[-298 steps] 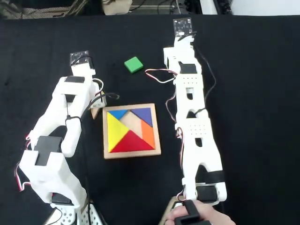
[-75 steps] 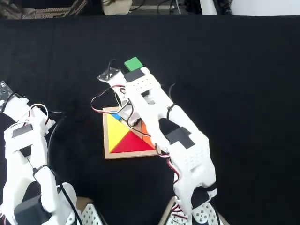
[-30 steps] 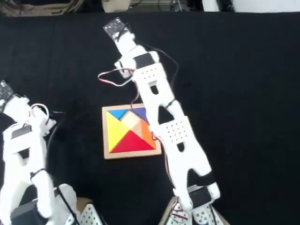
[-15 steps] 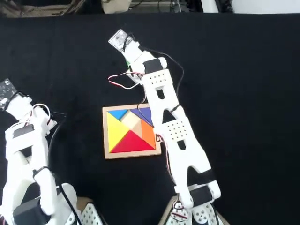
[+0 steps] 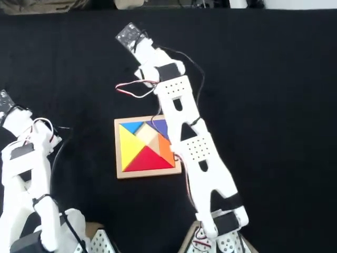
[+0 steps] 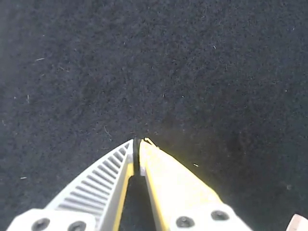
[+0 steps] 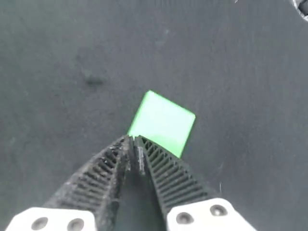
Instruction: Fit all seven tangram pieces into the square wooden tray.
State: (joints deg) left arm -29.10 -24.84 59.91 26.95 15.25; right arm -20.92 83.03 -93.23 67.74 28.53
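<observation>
1 green square: I judge it light, rigid, slick; grip across 2 opposite edges. Right jaws closed, empty, tips over its edge; left jaws closed, empty.

Table under black cloth fills my overhead feed | up close the cloth looks fuzzy to me, flecked with pale lint | past its far edge I see a tan bundle and a white strip | light even, soft
</observation>
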